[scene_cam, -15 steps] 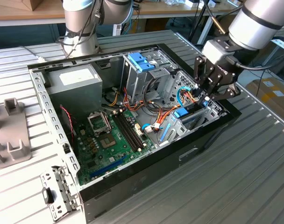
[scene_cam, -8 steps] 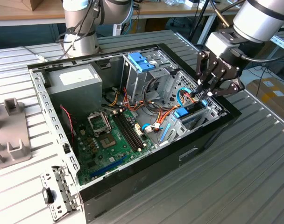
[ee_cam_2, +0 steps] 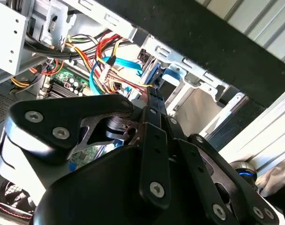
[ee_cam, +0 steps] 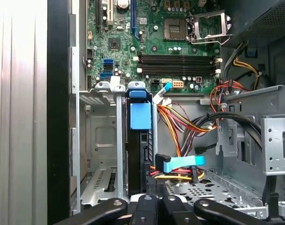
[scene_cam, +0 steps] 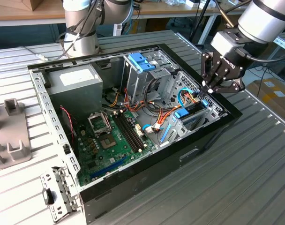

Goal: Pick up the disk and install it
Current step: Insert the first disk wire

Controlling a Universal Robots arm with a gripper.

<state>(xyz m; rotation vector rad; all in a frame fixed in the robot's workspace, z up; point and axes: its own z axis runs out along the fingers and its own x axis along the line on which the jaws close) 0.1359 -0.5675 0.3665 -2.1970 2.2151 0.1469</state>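
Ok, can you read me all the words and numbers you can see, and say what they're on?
There is only one word I can quote for sure.
White lettering on the pincer: "ROBOTIQ".
Pale label on the power supply: its print is too small to read.
Tiny white markings on the motherboard: unreadable.
Blue tab of the disk: no writing that I can see.

The computer case (scene_cam: 133,183) has a glossy black outer wall and dull bare sheet metal inside. The table (scene_cam: 255,178) is ribbed, matt grey metal. The disk (ee_cam: 140,140) has a dark body with smooth bright blue plastic on its end. The gripper (scene_cam: 213,86) is matt black metal with shiny screw heads. The motherboard (ee_cam: 152,28) is green, slightly glossy. The cables (ee_cam: 180,126) wear smooth coloured plastic.
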